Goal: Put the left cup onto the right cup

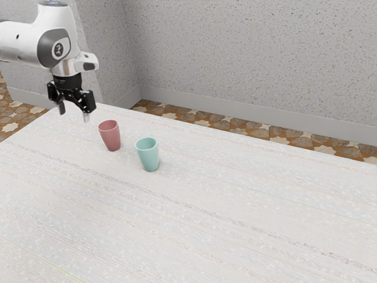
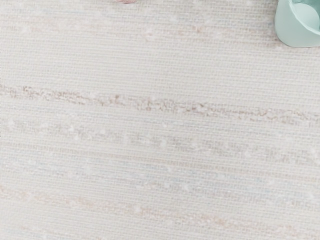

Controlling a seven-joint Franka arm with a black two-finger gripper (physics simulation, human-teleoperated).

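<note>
my claw (image 1: 74,112) hangs wide open and empty over the counter (image 1: 235,224). the pink cup (image 1: 109,135) stands upright near it, just beside the teal cup (image 1: 147,154). i'd centre over the pink one before descending straight, to avoid tipping it.

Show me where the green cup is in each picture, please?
Exterior view: the green cup stands upright on the table, just to the exterior view's right of the pink cup, not touching it.
Wrist view: the green cup is cut off at the picture's edge, seen from above.
Shared landmark: the table's pale streaked top.
</note>
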